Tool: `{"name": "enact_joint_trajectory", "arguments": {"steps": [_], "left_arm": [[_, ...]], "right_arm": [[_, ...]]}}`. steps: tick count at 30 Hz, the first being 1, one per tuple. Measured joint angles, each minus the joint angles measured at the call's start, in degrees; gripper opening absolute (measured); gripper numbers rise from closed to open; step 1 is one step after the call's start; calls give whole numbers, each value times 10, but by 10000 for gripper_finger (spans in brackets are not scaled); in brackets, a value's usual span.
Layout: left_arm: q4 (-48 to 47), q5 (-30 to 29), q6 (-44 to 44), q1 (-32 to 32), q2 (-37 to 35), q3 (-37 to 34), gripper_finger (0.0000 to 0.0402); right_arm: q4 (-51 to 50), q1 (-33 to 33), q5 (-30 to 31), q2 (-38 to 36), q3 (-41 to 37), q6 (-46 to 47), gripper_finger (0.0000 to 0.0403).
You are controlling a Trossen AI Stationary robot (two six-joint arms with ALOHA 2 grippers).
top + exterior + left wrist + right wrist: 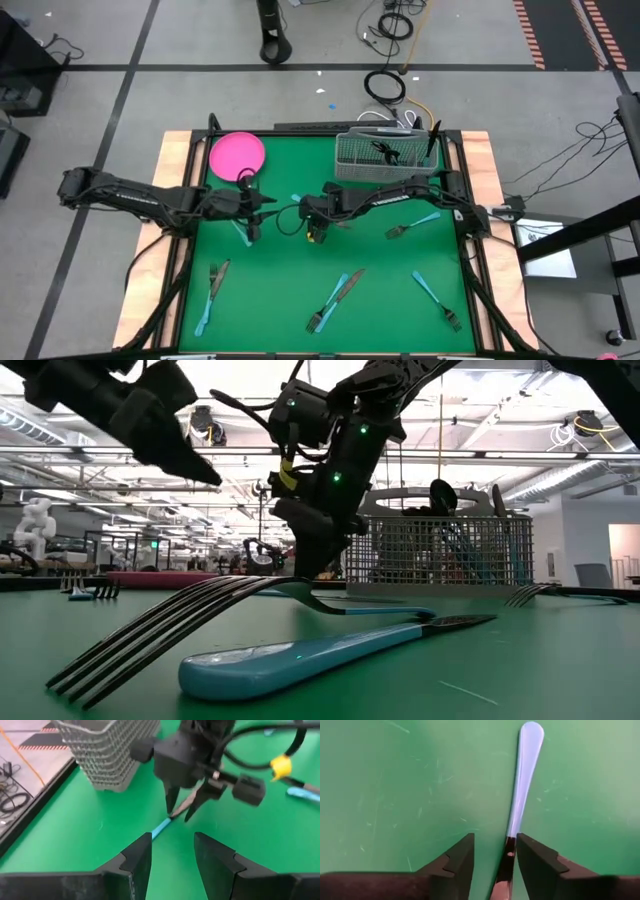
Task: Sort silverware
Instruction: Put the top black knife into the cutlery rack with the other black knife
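One camera hung above me and looked straight down on the whole green table [330, 270], with my left arm on its left and my right on its right. Another sat at table-top height, very close behind a fork [180, 622], facing level across to the wire basket [440, 560] and the room beyond. My left wrist camera looked forward past my left gripper [172, 851] at my right gripper [180, 810] and the same basket [107, 750]. My right wrist camera stared down from very near at a blue handle [524, 780] on the mat.
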Motion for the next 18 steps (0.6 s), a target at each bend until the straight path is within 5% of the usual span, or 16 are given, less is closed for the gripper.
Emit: {"name": "enact_joint_trajectory", "arguments": {"steps": [13,18], "left_arm": [[-52,7,38,56,10,-1,150],[66,98,133,114,1,-51,150]], "right_arm": [[58,-24,-4,0,-24,-49,173],[160,-36,-3,1,-71,-35,165]]}}
